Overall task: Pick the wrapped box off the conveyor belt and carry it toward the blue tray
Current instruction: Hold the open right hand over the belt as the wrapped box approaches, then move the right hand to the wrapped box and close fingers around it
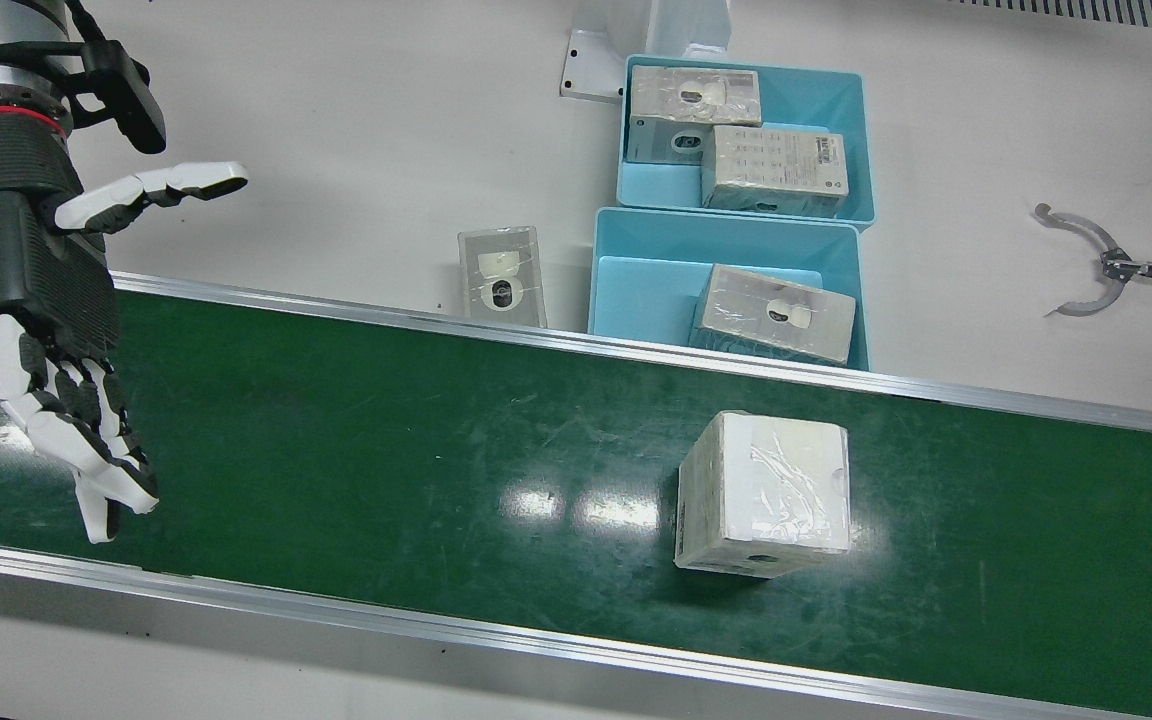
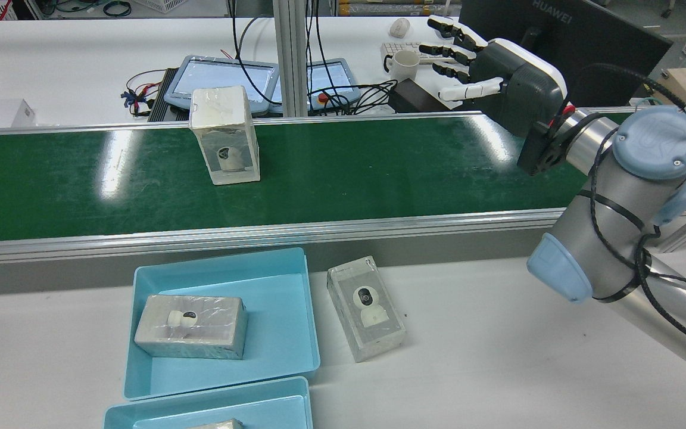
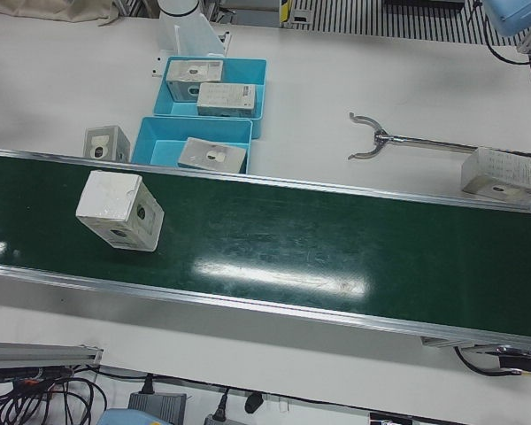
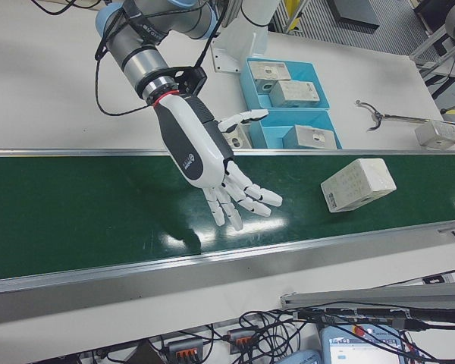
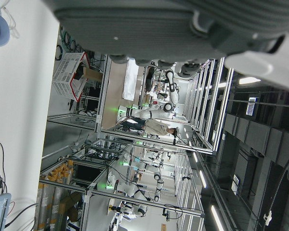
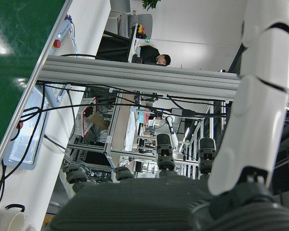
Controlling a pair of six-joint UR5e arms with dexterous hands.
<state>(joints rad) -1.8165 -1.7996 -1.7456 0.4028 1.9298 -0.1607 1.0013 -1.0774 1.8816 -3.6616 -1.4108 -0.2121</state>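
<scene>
Fingers [image 1: 66, 410] of the right hand [image 1: 36, 290] spread wide, empty, above the conveyor belt [image 1: 436, 470], well apart from the wrapped box [image 1: 766, 495] standing on it; left hand's [image 5: 183, 29] state unclear.

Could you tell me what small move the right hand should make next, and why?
Probably sweep the open right hand along the conveyor belt toward the wrapped box; the box stands alone, well apart from the hand, which hovers spread and holds nothing.

"HUAWEI" on black monitor [image 2: 563, 36]
</scene>
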